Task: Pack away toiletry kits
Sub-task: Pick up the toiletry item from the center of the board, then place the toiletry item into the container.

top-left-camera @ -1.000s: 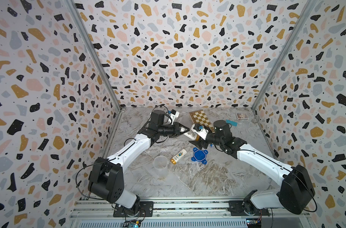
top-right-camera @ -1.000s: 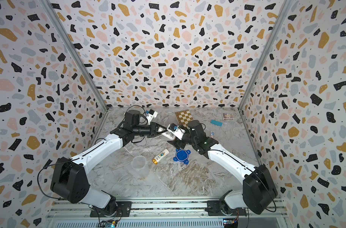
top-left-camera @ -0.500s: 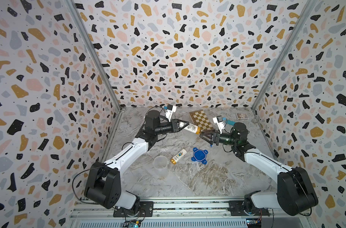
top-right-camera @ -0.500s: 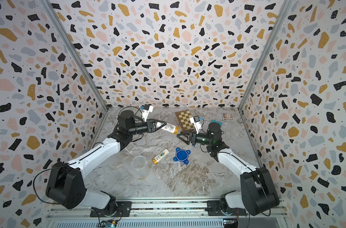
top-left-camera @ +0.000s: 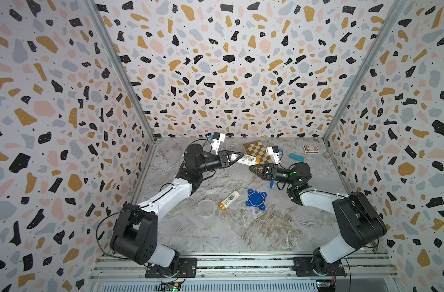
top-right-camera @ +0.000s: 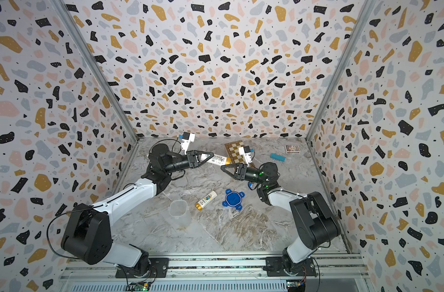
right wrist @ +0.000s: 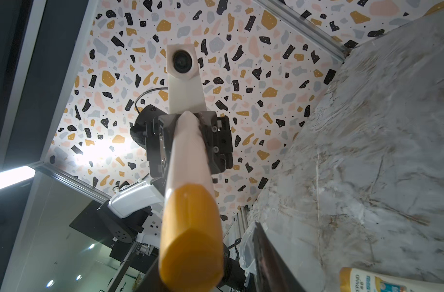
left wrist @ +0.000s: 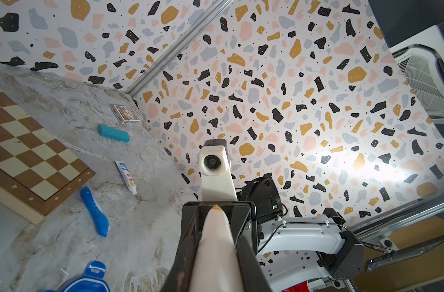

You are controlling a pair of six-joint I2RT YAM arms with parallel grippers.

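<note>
- Our left hand [top-left-camera: 238, 157] pinches the held bottle [top-left-camera: 248, 159] by its flat tail end. It carries the bottle clear of the counter [top-left-camera: 241, 232], roughly level, above the near edge of the chessboard [top-left-camera: 256, 151].
- The held bottle's gold-orange cap points at our right hand [top-left-camera: 252, 168] and sits just at its tips in both top views.
- In the right wrist view the cap lies between that hand's fingers [right wrist: 269, 252]. We cannot tell whether they press on it or stand a little off it.
- The second bottle [top-left-camera: 229, 200] lies on its side on the counter, between the clear tub [top-left-camera: 205, 207] and the blue lid [top-left-camera: 255, 199]. It is close to both, and its cap points toward the front rail.
- The clear tub stands open-topped, with the blue lid lying flat apart from it.
- In the left wrist view the blue stick [left wrist: 94, 212] lies on the counter just off a corner of the chessboard. The white-blue tube [left wrist: 126, 174] lies near it without touching.
- In a top view only a tip of the blue stick [top-left-camera: 271, 184] shows under our right arm.
- The teal block [top-left-camera: 296, 157] and the card box [top-left-camera: 310, 148] rest near the far right corner, apart from each other.
</note>
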